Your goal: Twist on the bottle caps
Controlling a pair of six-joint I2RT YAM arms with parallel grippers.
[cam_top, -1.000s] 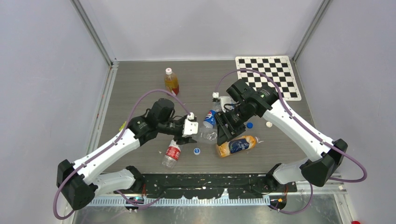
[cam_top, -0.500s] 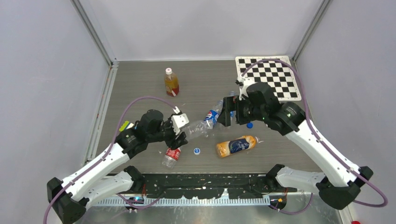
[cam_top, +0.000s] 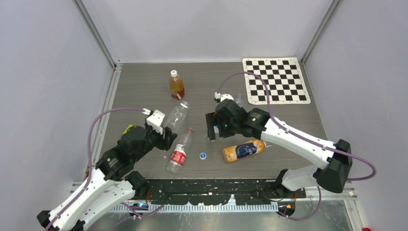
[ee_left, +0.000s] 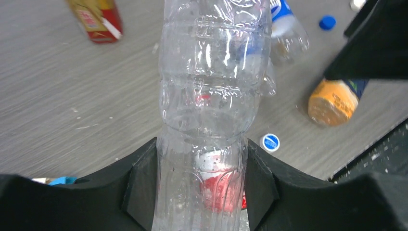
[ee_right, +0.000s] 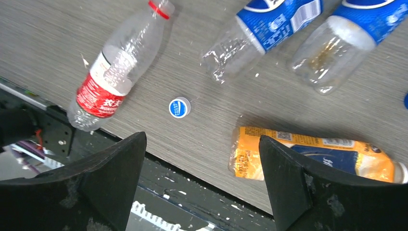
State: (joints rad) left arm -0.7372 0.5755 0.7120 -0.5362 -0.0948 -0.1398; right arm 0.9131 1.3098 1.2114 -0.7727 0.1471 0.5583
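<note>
Clamping left gripper [ee_left: 202, 180]: its black fingers [ee_left: 140, 179] are pressing on both sides of the clear bottle's lower part, at the left of the table [cam_top: 144, 91].
Clear bottle [cam_top: 177, 115]: it is being held off the table, tilting away from the left gripper toward the back. Whether its mouth is wearing a cap, I cannot tell.
Juice bottle [cam_top: 176, 84]: it is standing upright behind the clear bottle, wearing a white cap.
Red-label bottle [cam_top: 179, 153]: it is lying on its side near the left gripper, its red-ringed neck pointing toward the back.
Bottle caps: a blue-and-white cap [cam_top: 203, 155] is lying loose on the table between the red-label bottle and the orange bottle, touching neither. A plain blue cap [ee_left: 327, 22] is lying farther back.
Right gripper [ee_right: 202, 144]: its fingers are standing wide apart, holding nothing. It is hovering over the table with the blue-and-white cap below it.
Blue-label bottles [ee_right: 276, 21]: two are lying side by side behind the blue-and-white cap.
Orange bottle [cam_top: 243, 150]: it is lying on its side near the front edge.
Checkerboard [cam_top: 275, 79]: it is lying flat at the back right.
</note>
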